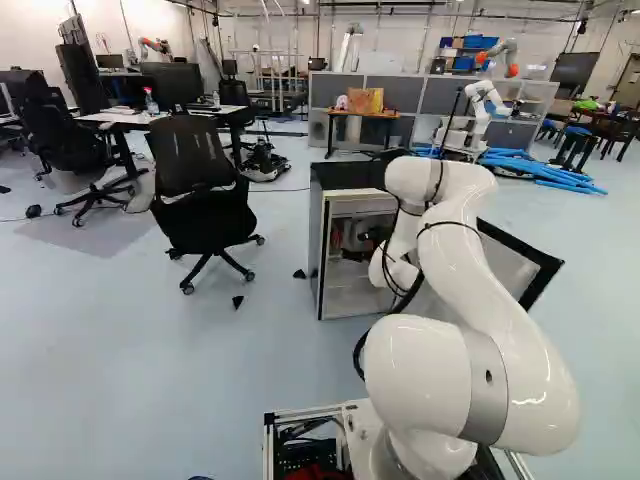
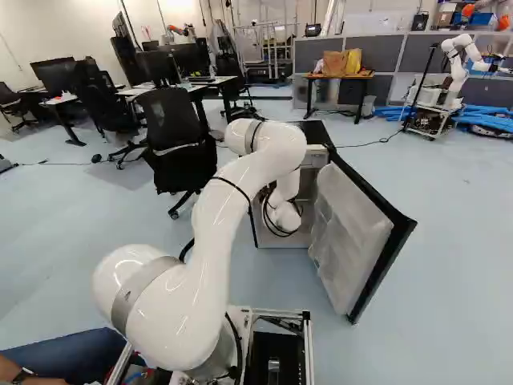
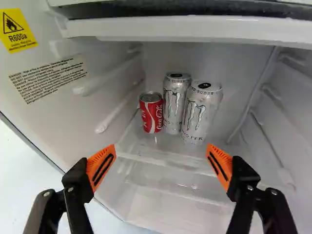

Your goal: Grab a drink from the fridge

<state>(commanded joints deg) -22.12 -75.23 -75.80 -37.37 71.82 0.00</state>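
Note:
My gripper (image 1: 372,236) reaches into the front of the small fridge (image 1: 348,176), partly hidden by the arm in the left base view. In the wrist view the gripper (image 3: 161,158) stands open, its orange-padded fingers wide apart with nothing between them. Ahead of it, at the back of the fridge, a short red can (image 3: 151,113) stands beside two taller silver cans, one silver can (image 3: 174,103) in the middle and another silver can (image 3: 200,113) on the far side from the red one. All three are upright and close together.
The fridge door (image 2: 353,228) stands swung open to the arm's right. Above the cans runs a white shelf edge (image 3: 195,28). An office chair (image 1: 205,195) is left of the fridge. Another robot (image 2: 457,68) stands farther back. Close by the base is a person's arm (image 2: 28,374).

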